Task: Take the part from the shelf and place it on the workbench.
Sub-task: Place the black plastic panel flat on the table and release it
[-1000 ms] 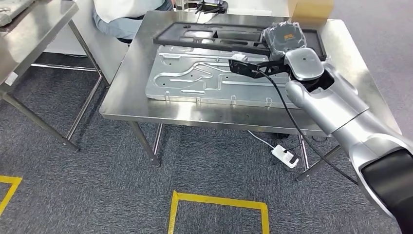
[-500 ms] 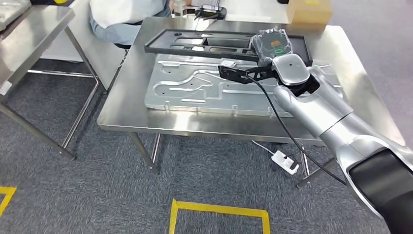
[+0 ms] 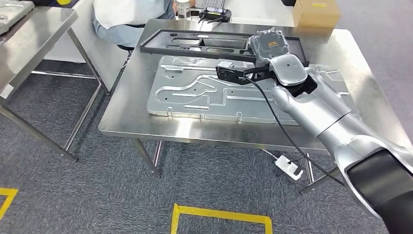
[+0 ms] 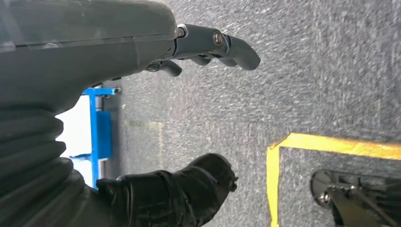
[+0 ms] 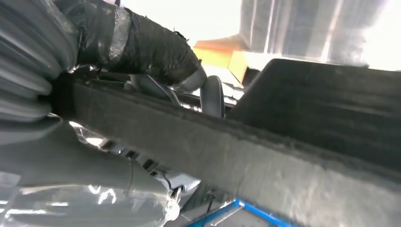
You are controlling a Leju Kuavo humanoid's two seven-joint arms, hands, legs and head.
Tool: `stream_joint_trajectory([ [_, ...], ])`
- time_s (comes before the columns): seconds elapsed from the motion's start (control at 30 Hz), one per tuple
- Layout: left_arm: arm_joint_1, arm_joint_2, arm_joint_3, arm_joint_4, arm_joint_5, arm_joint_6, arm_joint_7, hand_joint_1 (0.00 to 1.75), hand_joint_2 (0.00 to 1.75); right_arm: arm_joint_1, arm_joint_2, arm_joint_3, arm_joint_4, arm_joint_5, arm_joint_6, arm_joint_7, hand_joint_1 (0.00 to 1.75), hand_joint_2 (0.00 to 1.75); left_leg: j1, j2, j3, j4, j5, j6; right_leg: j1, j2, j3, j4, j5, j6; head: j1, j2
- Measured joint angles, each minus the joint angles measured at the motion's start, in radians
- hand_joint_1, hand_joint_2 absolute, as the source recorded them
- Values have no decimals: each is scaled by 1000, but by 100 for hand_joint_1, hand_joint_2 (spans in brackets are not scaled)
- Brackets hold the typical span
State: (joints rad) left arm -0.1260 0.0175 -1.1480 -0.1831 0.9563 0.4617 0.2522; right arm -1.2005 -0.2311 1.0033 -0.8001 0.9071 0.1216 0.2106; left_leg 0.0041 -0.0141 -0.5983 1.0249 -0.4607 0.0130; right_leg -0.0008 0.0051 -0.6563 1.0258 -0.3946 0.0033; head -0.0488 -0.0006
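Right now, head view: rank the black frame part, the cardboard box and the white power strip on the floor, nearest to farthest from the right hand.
1. Black frame part: held by the right hand at its right end, above the workbench.
2. Cardboard box: just past the far right corner of the workbench, beyond the hand.
3. White power strip: on the carpet under the workbench, farthest.

Most of the counter [image 3: 146, 122] is taken up by the big silver plate [image 3: 195, 92], so the open steel is just the strip around the edges. Behind the plate sits the black frame [image 3: 195, 41], a cardboard box [image 3: 316, 12] and a seated person [image 3: 126, 14].
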Motion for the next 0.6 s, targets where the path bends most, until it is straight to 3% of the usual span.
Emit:
stream_joint_trajectory([
  [0.1, 0, 2, -1, 0, -1, 1, 2, 0, 175, 2, 2, 0, 1, 0, 0, -2, 175, 175, 0, 5, -14, 34, -26, -15, -11, 1, 15, -11, -3, -11, 0, 0],
  [0.2, 0, 3, -5, 0, -4, 1, 5, 0, 175, 12, 2, 0, 3, 1, -1, -1, 175, 175, 5, 8, -109, 209, -90, -27, -11, 0, 30, -13, -13, -21, -1, 0],
  [0.23, 0, 3, -7, 0, -5, 1, 6, 0, 175, 19, 2, 0, 4, 1, -2, -1, 175, 175, 6, 8, -139, 252, -94, -29, -11, 1, 36, -13, -18, -22, -1, 0],
  [0.27, 0, 3, -9, 0, -7, 2, 6, 0, 175, 27, 2, 0, 4, 0, -2, -2, 175, 175, 7, 8, -152, 262, -79, -31, -10, 2, 43, -13, -23, -22, -1, 0],
  [0.3, 0, 3, -11, 0, -9, 2, 6, 0, 175, 33, 2, 0, 6, 0, -2, -2, 175, 175, 7, 8, -147, 234, -48, -30, -10, 3, 50, -13, -28, -21, -1, 0],
  [0.37, 0, 3, -13, 0, -13, 4, 7, 0, 175, 42, 3, 0, 8, -3, -3, -3, 175, 175, 7, 8, -100, 106, 32, -24, -10, 5, 63, -12, -38, -17, -1, 0],
  [0.4, -1, 3, -14, 0, -16, 6, 7, 0, 175, 43, 3, 0, 10, -5, -4, -4, 175, 175, 5, 8, -75, 46, 55, -19, -8, 6, 65, -11, -43, -14, -1, 0],
  [0.47, -4, 3, -16, 0, -22, 8, 7, 0, 175, 49, 3, 0, 12, -8, -7, -10, 175, 175, -1, 7, -50, -8, 61, -9, -7, 8, 66, -12, -48, -5, -1, 0],
  [0.57, -10, 2, -17, 0, -30, 8, 7, 0, 175, 73, 5, 0, 13, -10, -9, -19, 175, 175, 2, 8, -33, -24, 56, 4, -7, 7, 68, -8, -58, 12, 1, 0],
  [0.6, -11, 1, -17, 0, -32, 8, 7, 0, 175, 79, 7, 0, 14, -10, -9, -21, 175, 175, 5, 8, -25, -30, 55, 10, -7, 6, 58, 15, -71, 16, 3, 0],
])
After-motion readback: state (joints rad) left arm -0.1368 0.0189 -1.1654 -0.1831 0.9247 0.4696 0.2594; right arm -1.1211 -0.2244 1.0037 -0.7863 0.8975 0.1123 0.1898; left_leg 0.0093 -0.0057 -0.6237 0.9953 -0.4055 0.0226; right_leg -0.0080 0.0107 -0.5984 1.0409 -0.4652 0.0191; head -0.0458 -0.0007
